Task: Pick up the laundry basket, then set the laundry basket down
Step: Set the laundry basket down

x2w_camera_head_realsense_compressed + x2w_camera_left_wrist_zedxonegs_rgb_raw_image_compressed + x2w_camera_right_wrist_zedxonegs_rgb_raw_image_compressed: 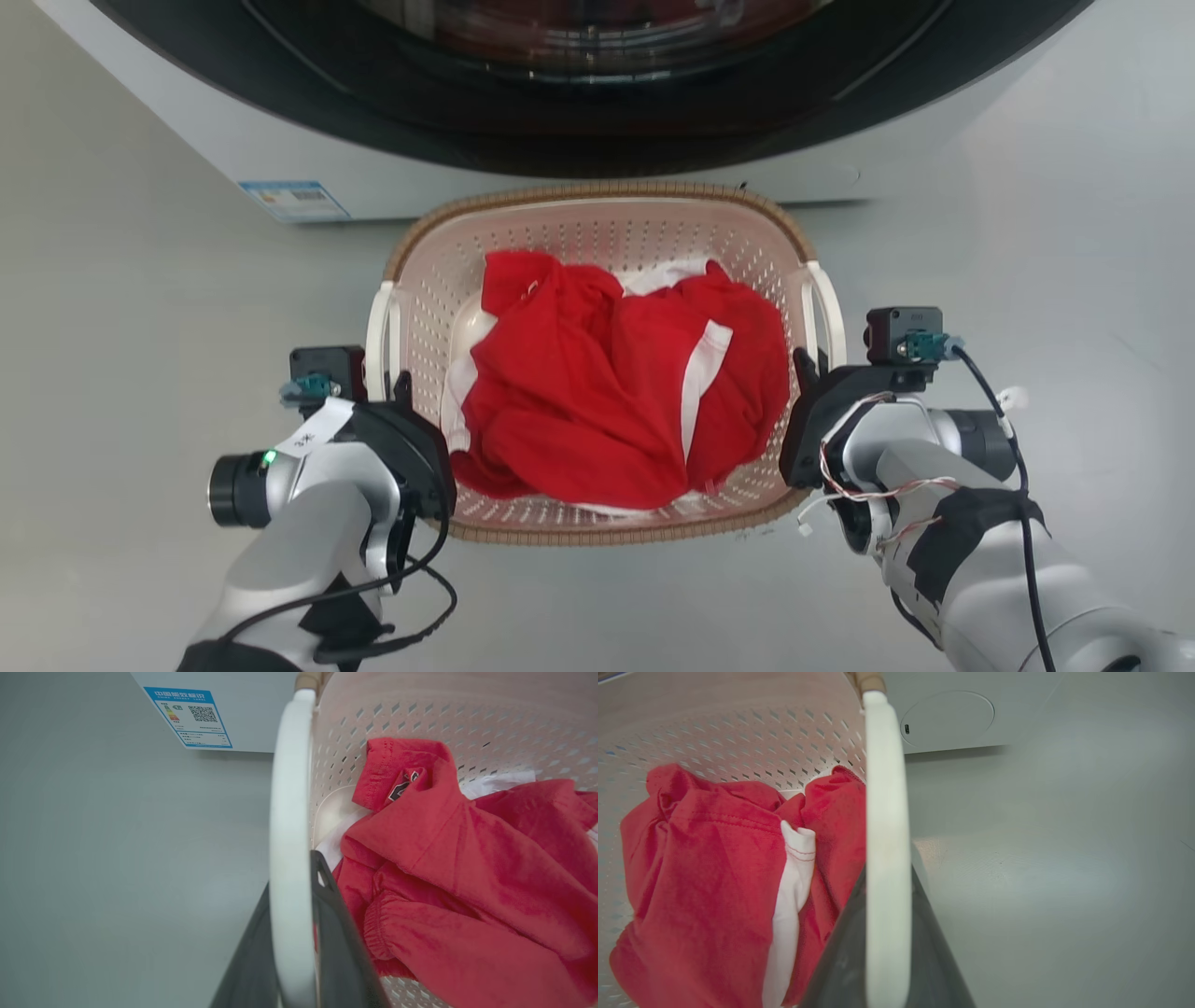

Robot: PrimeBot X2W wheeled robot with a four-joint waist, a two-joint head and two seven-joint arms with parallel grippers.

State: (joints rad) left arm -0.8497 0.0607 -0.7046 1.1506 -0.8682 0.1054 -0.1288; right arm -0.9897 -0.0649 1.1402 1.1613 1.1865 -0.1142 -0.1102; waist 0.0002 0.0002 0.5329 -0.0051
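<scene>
The laundry basket (pixel 607 227) is pale pink-beige and perforated, with a brown woven rim, and stands just in front of the washer. A red and white garment (pixel 607 392) fills it. My left gripper (pixel 397 385) is shut on the basket's white left handle (pixel 378 331). In the left wrist view that handle (pixel 289 788) runs between my dark fingers (pixel 331 914). My right gripper (pixel 808 366) is shut on the white right handle (pixel 829 313), and in the right wrist view this handle (pixel 885 765) sits between both fingers (pixel 840 961). Whether the basket rests on the floor I cannot tell.
The white washing machine (pixel 373 177) with its dark round door stands right behind the basket, with a blue energy label (pixel 294 199) at its lower left. Bare grey floor (pixel 140 327) lies on both sides of the basket and in front of it.
</scene>
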